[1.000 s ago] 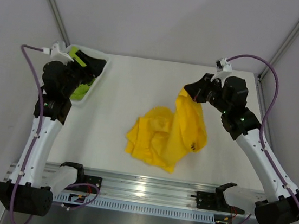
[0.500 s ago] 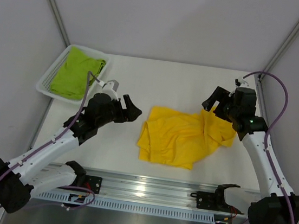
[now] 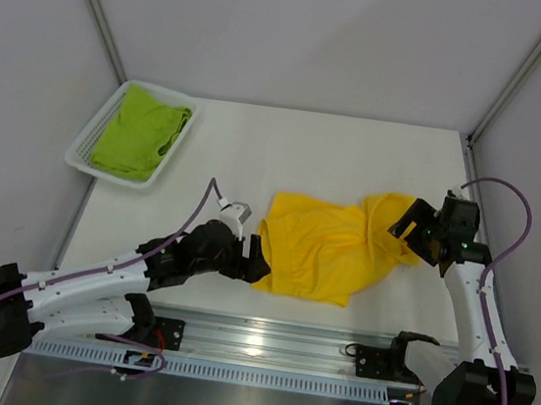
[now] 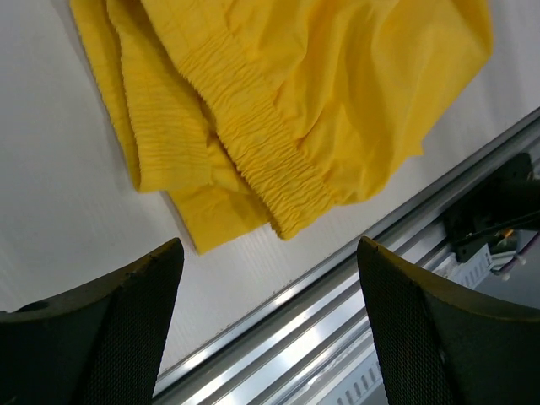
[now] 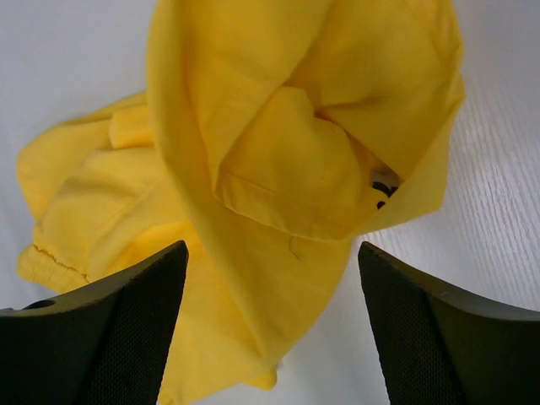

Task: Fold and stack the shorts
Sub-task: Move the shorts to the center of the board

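Observation:
The yellow shorts (image 3: 329, 249) lie crumpled and spread on the table's middle. In the left wrist view their elastic waistband (image 4: 253, 126) lies just ahead of my fingers. My left gripper (image 3: 255, 257) is open, low at their near left corner, nothing between its fingers (image 4: 126, 312). My right gripper (image 3: 407, 227) is open over the shorts' bunched right end. That yellow cloth (image 5: 278, 152) with a small dark label (image 5: 381, 191) lies below the spread fingers (image 5: 118, 321), not pinched. The lime green shorts (image 3: 141, 130) lie in the basket.
The white mesh basket (image 3: 81, 154) stands at the far left corner. An aluminium rail (image 3: 263, 345) runs along the near table edge, close under my left gripper in the left wrist view too, rail (image 4: 396, 270). Grey walls enclose the table.
The right gripper let go of the lifted yellow shorts, which dropped and spread on the table, and moved nearer and right. The left arm swung from the basket to the shorts' near left corner.

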Controlling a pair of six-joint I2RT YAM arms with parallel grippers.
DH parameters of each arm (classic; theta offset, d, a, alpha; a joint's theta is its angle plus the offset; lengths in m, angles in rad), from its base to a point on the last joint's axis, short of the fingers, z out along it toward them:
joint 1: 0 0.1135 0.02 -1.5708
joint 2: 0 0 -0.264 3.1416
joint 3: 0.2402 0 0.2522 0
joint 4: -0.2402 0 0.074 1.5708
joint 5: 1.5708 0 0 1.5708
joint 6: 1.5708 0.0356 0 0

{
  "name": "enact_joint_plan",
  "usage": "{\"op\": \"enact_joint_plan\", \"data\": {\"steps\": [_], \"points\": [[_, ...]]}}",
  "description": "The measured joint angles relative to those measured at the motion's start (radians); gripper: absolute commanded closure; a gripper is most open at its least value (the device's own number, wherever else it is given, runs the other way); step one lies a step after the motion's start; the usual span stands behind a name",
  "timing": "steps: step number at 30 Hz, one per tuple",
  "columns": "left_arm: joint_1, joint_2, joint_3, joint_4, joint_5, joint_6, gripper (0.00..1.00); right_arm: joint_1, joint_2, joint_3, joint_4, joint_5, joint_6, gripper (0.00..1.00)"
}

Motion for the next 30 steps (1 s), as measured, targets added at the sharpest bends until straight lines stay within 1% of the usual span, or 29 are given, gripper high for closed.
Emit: {"op": "enact_joint_plan", "data": {"steps": [2,5,6,7,10,15,17,18,23,27,30], "points": [[-0.006,0.011,-0.024,0.005,0.014,0.003,0.14,-0.026,-0.017,-0.04,0.0,-0.005,0.001,0.18],[-0.016,0.049,-0.039,0.033,0.032,0.008,0.14,-0.028,-0.024,-0.074,0.009,-0.017,0.006,0.25],[-0.02,0.067,-0.041,0.046,0.037,0.008,0.14,-0.027,-0.026,-0.086,0.016,-0.021,0.009,0.29],[-0.024,0.087,-0.044,0.063,0.042,0.008,0.15,-0.026,-0.027,-0.096,0.021,-0.023,0.012,0.31],[-0.027,0.143,-0.06,0.119,0.051,0.007,0.15,-0.013,-0.029,-0.124,0.038,-0.016,0.021,0.3],[-0.027,0.24,-0.082,0.214,0.07,0.007,0.15,0.057,-0.008,-0.137,0.068,0.025,0.025,0.29],[-0.027,0.266,-0.085,0.245,0.073,0.007,0.16,0.087,0.003,-0.137,0.077,0.043,0.026,0.29],[-0.027,0.273,-0.087,0.26,0.075,0.008,0.18,0.098,0.006,-0.137,0.082,0.047,0.026,0.28],[-0.036,0.279,-0.107,0.332,0.115,-0.001,0.2,0.106,0.008,-0.137,0.1,0.078,0.026,0.28],[-0.087,0.299,-0.109,0.385,0.126,-0.019,0.2,0.106,0.011,-0.137,0.112,0.094,0.023,0.28],[-0.116,0.35,-0.108,0.416,0.13,-0.036,0.21,0.106,0.018,-0.137,0.117,0.097,0.023,0.28]]}}
